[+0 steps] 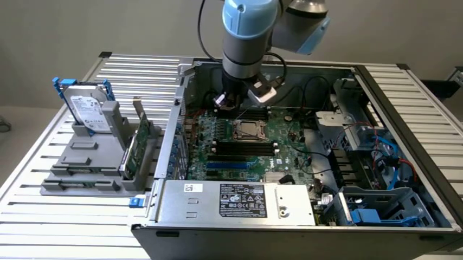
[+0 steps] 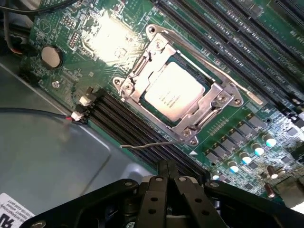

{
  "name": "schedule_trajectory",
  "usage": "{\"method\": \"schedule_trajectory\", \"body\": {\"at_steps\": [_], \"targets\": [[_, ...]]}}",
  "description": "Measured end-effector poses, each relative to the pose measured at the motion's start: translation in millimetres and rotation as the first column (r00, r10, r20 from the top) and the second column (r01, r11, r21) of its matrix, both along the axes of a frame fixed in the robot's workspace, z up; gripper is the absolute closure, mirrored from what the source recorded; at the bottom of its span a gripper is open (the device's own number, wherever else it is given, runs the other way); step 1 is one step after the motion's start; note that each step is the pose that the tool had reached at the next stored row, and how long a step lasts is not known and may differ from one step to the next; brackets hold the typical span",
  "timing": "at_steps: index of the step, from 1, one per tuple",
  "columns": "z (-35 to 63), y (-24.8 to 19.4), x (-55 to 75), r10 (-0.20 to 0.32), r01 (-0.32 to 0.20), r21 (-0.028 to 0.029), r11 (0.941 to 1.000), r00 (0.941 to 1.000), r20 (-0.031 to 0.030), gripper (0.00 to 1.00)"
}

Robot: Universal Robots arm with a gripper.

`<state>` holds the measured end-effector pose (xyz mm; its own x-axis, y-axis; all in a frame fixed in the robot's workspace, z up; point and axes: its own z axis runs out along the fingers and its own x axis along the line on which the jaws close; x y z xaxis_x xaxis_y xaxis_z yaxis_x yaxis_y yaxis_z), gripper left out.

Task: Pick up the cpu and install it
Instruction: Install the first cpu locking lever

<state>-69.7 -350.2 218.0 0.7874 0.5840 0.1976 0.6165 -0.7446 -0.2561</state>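
Wrist view: the cpu lies flat in its socket on the green board, a small square chip with a pale silver-grey metal top that bears faint dark print near its middle. A bright metal frame lies around it and overlaps its edges, so the rim of the chip is mostly covered. Rows of long black slots run just beside the socket, a thin wire lever sticks out across them, and a round coin battery sits well apart near the board's edge. The black jaws are clenched together with nothing between them; they hang over the black slots near the socket, clear of the chip. In the exterior view the arm reaches down into an open computer case, its tip above the board just behind the socket. A grey power box with a label fills the near side of the case. To the exterior view's left, on the slatted surface, a grey holder carries an upright hard drive with blue brackets and a green card standing on edge.
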Motion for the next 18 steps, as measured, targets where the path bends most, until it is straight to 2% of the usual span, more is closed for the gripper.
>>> {"method": "schedule_trajectory", "body": {"at_steps": [1, 2, 4, 5, 6, 10, 13, 18], "targets": [[0.0, 0.0, 0.0, 0.002, -0.002, -0.0112, 0.9999, 1.0, 0.0085, 0.89], [0.0, 0.0, 0.0, 0.006, -0.006, -0.0165, 0.9998, 0.9998, 0.0213, 0.89], [-0.3, 0.1, 0.0, 0.016, -0.015, -0.0179, 0.9997, 0.9983, 0.0554, 0.89], [-0.6, 0.4, 0.0, 0.02, -0.019, -0.018, 0.9997, 0.9975, 0.0671, 0.89], [-0.9, 0.7, 0.0, 0.024, -0.022, -0.0182, 0.9996, 0.997, 0.0737, 0.89], [-1.1, 2.3, -0.8, 0.035, -0.033, -0.0193, 0.9993, 0.9965, 0.0763, 0.89], [-2.2, 2.7, -2.0, 0.038, -0.036, -0.0262, 0.999, 0.9964, 0.076, 0.89], [-9.6, 2.8, -2.0, 0.04, -0.038, -0.027, 0.9989, 0.9962, 0.0768, 0.89]]}}
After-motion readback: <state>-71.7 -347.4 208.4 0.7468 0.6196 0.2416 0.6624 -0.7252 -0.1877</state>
